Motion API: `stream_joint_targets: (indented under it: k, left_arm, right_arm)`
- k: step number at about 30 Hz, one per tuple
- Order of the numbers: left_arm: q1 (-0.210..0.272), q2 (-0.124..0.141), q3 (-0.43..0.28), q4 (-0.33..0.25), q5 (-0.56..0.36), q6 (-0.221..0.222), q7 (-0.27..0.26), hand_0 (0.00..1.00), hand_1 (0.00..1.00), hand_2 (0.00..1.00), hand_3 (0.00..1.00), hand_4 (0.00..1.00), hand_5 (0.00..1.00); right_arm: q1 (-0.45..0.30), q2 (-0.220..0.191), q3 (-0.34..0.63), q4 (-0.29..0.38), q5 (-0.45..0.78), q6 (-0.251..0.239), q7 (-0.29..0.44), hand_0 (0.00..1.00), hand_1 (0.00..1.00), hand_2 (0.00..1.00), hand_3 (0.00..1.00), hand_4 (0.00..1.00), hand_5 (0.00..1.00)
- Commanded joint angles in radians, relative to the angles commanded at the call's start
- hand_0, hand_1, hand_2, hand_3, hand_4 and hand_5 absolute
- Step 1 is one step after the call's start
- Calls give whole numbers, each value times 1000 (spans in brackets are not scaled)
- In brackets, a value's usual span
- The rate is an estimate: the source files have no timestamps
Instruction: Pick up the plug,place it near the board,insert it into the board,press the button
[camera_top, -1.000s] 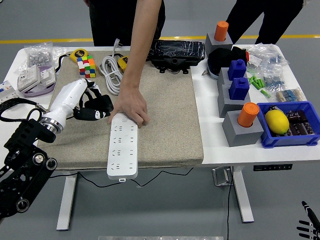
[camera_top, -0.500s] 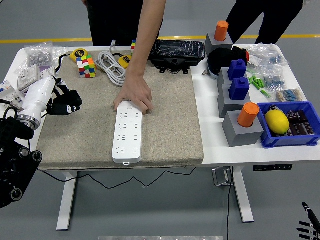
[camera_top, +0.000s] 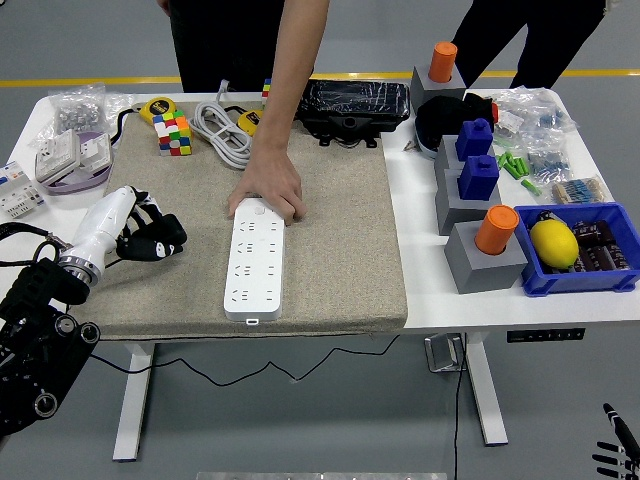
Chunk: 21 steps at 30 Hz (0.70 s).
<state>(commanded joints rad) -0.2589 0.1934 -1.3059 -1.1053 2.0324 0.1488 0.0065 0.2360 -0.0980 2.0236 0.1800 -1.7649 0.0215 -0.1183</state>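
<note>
White power strip on a beige, speckled mat, a multicoloured puzzle cube at the back left, orange caps on grey blocks, a yellow lemon in the blue bin.

A person's hand covers the far end of the power strip, while the right hand shows only dark fingertips at the frame's lower corner.

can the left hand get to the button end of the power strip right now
Probably not yet. The person's hand rests on the far end of the power strip, covering that end. The left hand hovers over the mat to the strip's left, with bare mat between.
</note>
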Motion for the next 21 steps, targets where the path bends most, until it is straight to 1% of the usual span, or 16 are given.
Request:
stream_joint_targets:
  k: [1,5,6,11,12,13,17,18,21]
  left_arm:
    - [0,0,3,3,-1,-3,0,186,117,188,311,827,13]
    - [2,-1,6,10,-6,-13,0,186,117,188,311,827,13]
    - [1,0,7,12,-7,-14,-1,220,188,231,328,834,41]
    - [-1,2,4,12,-17,-17,-7,220,188,231,328,834,41]
    - [-2,3,3,12,-21,-22,-8,294,450,513,519,889,116]
    - [-3,4,2,13,-24,-33,-7,294,450,513,519,889,116]
    - [-1,5,0,16,-30,-53,-8,294,450,513,519,889,116]
    - [0,6,1,16,-31,-54,-8,484,678,652,602,962,203]
    - [0,7,1,17,-31,-57,-8,484,678,652,602,962,203]
  right_arm:
    - [0,0,1,0,-1,0,0,854,750,703,761,998,998]
    - [-1,0,0,0,0,0,-1,854,750,703,761,998,998]
    - [-1,0,0,0,-1,0,-1,854,750,703,760,998,998]
    - [0,0,-4,0,1,1,-1,854,750,703,760,998,998]
    - [0,-1,-5,0,2,1,-1,853,750,703,760,998,998]
    - [0,-1,-6,0,3,1,-1,853,750,703,760,998,998]
    - [-2,-1,-8,0,5,1,-1,853,750,703,760,998,998]
    - [-2,-1,-8,0,4,1,-1,855,750,703,761,998,998]
    - [-4,-2,-8,0,3,1,-1,855,750,703,761,998,998]
